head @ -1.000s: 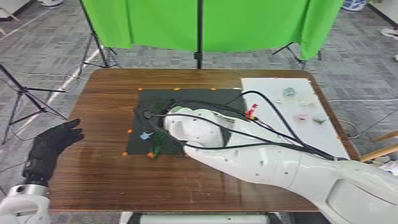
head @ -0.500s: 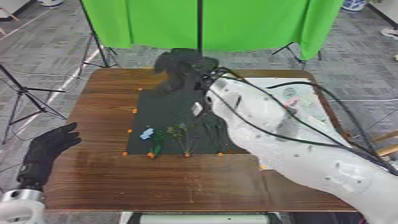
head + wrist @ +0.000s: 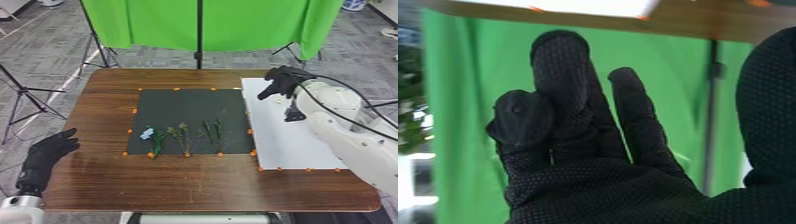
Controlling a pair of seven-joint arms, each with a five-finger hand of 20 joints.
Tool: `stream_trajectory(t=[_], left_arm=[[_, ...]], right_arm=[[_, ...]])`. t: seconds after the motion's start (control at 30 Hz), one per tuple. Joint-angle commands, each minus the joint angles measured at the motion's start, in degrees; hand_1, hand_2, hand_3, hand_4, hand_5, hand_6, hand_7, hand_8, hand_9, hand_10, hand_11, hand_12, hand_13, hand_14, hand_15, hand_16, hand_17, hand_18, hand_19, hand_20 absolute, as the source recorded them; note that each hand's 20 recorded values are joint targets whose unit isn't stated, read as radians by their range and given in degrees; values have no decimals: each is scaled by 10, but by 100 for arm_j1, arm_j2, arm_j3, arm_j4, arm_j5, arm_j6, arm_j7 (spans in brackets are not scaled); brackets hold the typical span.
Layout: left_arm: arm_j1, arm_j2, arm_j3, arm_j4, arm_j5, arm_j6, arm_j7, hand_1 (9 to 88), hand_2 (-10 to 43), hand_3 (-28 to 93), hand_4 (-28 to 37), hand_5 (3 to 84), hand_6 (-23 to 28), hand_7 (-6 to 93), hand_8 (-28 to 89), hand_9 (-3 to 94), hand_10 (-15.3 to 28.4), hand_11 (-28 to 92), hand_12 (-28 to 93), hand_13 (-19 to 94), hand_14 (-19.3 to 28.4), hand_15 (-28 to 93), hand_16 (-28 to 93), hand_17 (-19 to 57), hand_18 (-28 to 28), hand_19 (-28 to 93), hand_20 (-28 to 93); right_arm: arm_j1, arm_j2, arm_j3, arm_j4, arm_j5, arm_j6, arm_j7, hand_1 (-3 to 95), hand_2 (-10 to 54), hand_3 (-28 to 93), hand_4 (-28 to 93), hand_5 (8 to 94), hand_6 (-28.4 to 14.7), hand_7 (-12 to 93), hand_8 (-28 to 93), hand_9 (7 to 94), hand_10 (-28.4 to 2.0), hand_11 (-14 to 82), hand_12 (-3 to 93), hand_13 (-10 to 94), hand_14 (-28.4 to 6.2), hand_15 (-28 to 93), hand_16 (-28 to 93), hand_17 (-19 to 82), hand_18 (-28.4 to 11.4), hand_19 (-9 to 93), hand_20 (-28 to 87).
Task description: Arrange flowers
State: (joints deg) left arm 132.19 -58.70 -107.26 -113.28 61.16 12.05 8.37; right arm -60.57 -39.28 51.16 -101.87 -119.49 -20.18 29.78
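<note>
In the head view, my right hand (image 3: 284,82) is above the back of the white board (image 3: 298,147), its fingers extended and holding nothing visible. My left hand (image 3: 55,150) rests relaxed over the table's left side. On the dark mat (image 3: 187,107) lie a light blue flower (image 3: 147,133) with a green stem, a thin sprig (image 3: 183,132) beside it, and long green leaves (image 3: 213,132) farther right. Small pale pieces (image 3: 280,100) show on the white board near my right hand, which partly hides that area. The right wrist view shows my right hand (image 3: 598,187) with one finger bent, the others fairly straight.
Orange markers (image 3: 187,155) line the edges of mat and board on the brown table (image 3: 169,182). A green curtain (image 3: 147,25) hangs behind, with a dark pole in front. Black cables loop along my right arm.
My right hand has swung from over the mat, past its back edge, to the right above the white board. The mat's flower and stems are now uncovered. My left hand stays about where it was.
</note>
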Motion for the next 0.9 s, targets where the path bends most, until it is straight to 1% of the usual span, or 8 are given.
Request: stream_trajectory(t=[0.03,0.1,0.27,0.33,0.47,0.7,0.8,0.9], left_arm=[[134,-119,-47,-49,49,-73,-100,264,141,651,-271,499,24,129,-70,462,149,205,104,400,187,244,-28,135,144,186,229],[125,-117,-46,-44,54,-98,-120,265,140,650,-271,499,24,129,-69,462,149,204,104,400,187,244,-28,135,144,186,229],[132,-128,-78,-56,76,-160,-168,268,138,649,-270,499,24,129,-70,461,148,205,104,400,187,244,-28,135,144,185,229],[123,-134,-98,-61,94,-244,-238,269,138,648,-269,499,24,129,-70,461,148,205,104,399,187,243,-29,135,144,185,228],[142,-162,-124,-63,122,-334,-288,269,137,646,-269,498,24,128,-70,460,147,203,104,399,187,242,-29,134,144,186,229],[150,-158,-150,-68,129,-385,-353,269,134,646,-267,497,24,126,-68,459,147,202,104,398,187,242,-28,132,145,187,228],[156,-162,-152,-75,140,-423,-384,270,134,645,-267,496,24,126,-68,459,147,202,104,397,187,242,-28,132,145,187,227],[109,-148,-142,-50,151,-474,-418,269,133,645,-268,496,24,126,-68,459,147,202,104,397,188,242,-28,131,145,187,226]], right_arm=[[-576,349,63,255,-611,664,239,279,-95,650,-155,458,-37,89,-49,559,-191,174,260,691,-136,672,340,464,-224,928,516],[-679,384,138,274,-665,607,301,288,-95,656,-156,472,-33,97,-52,588,-183,203,266,705,-127,677,340,478,-213,930,517],[-853,471,232,320,-738,590,380,295,-95,659,-159,490,-27,106,-56,618,-178,237,273,719,-122,681,343,489,-209,932,524],[-978,494,333,288,-713,506,435,296,-95,657,-160,493,-26,107,-58,622,-177,242,273,720,-121,681,346,489,-209,932,525],[-1124,507,429,287,-742,471,489,298,-95,655,-159,509,-23,110,-61,638,-176,257,277,725,-119,683,349,498,-208,932,530],[-1289,517,554,142,-683,96,621,300,-95,649,-155,513,-22,109,-62,649,-177,261,280,734,-118,684,351,501,-206,932,532],[-1316,474,531,154,-645,56,668,298,-95,646,-153,527,-22,105,-62,664,-176,265,282,739,-115,683,353,502,-206,932,532],[-1375,454,524,169,-642,107,720,298,-95,645,-151,536,-22,105,-61,671,-175,265,281,746,-112,684,353,508,-204,932,534]])
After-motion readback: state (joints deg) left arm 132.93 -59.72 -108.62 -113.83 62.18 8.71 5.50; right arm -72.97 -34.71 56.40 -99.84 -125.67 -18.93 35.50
